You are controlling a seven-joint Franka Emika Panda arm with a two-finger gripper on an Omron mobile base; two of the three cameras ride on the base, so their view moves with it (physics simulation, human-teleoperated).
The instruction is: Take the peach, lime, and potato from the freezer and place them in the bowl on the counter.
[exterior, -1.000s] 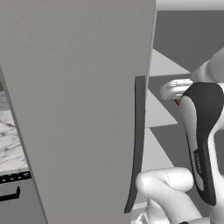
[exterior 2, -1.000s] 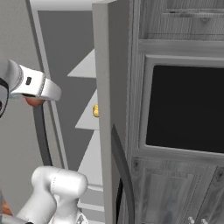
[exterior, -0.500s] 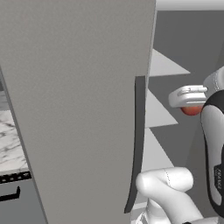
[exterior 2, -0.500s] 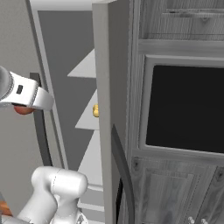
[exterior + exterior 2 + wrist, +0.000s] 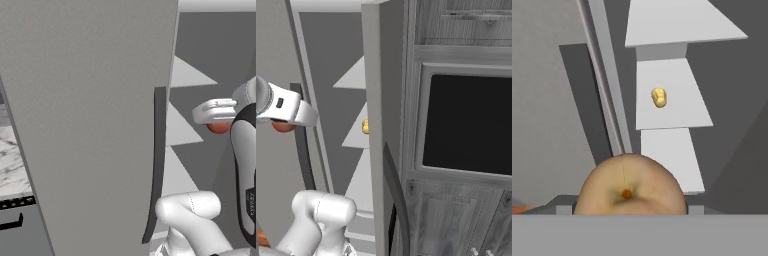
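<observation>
The freezer (image 5: 331,60) is seen open, white shelves (image 5: 356,137) inside. A small yellow item (image 5: 365,126) is set on one shelf. The peach (image 5: 282,126) is held under the gripper (image 5: 286,117) at left.

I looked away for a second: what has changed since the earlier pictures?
The claw, shut on the peach, has drawn back from the freezer shelves toward the base. The freezer door stays open, and the small yellow item stays on its shelf.

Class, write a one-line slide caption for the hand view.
Peach held close to the camera, with a small yellow potato on a white freezer shelf.
</observation>
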